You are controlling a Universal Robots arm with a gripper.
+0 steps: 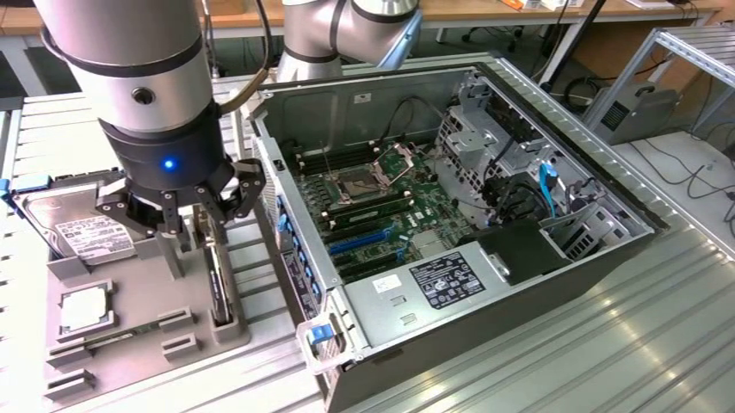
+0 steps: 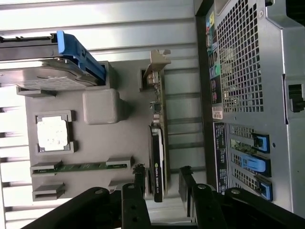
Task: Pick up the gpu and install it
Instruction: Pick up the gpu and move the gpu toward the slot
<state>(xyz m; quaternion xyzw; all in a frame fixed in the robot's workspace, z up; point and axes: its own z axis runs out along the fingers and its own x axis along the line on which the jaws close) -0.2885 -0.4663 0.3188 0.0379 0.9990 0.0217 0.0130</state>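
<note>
One grey tray (image 1: 138, 297) lies at the lower left of the exterior view, on a ribbed metal table (image 1: 597, 353). At the tray's upper left we see a hard drive (image 1: 83, 228) with a white label and a blue frame. Below it a small square silver chip (image 1: 84, 310) rests in its own pocket, and a thin green memory stick (image 2: 81, 167) lies beside that.

Moving right, the arm (image 1: 138, 77) comes down from the upper left of the frame, and its gripper (image 1: 205, 231) hangs over the tray's right edge. The gpu (image 1: 219, 284) stands there on its long edge in a slot of the tray, black and thin.

In the wrist view the gripper's two black fingers (image 2: 139, 177) stand spread, one on each side of the card's near end. A visible gap separates at least one finger from the card, so we see them straddling it without pinching. The card's silver bracket (image 2: 157, 59) is at the end away from the fingers.

Just right of the tray the open computer case (image 1: 483, 353) fills the middle of the exterior view. Its motherboard (image 1: 397, 202) lies exposed with blue slots (image 1: 358, 245), and a grey power supply (image 1: 442, 280) sits toward the lower centre.
</note>
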